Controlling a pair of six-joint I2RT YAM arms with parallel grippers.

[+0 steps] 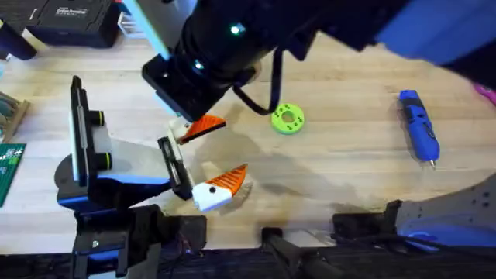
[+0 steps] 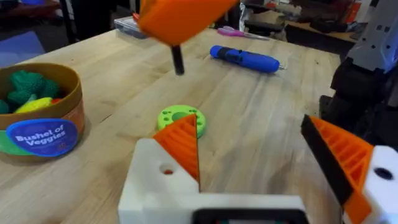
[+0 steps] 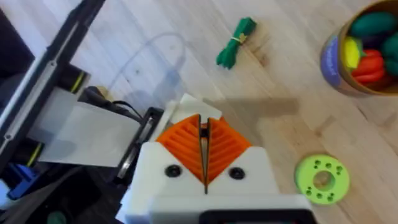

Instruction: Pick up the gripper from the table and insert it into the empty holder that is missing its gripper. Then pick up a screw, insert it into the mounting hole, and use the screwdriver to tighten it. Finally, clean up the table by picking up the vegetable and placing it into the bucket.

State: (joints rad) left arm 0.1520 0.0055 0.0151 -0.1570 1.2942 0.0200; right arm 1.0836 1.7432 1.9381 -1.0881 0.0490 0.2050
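We take the green disc with holes [image 1: 287, 118] as our landmark on the wooden surface [image 1: 349, 155]. Our right pincer [image 3: 204, 149] hovers beside it with its orange pads closed on a dark screw, so it is not free for a fresh grasp. Our left pincer [image 2: 261, 162] stands wide apart and empty, aimed over the disc. The blue screwdriver [image 1: 419, 125] lies well beyond the disc, untouched. The green vegetable [image 3: 236, 43] rests loose near the veggie bucket [image 2: 43, 121], so cleanup looks undone.
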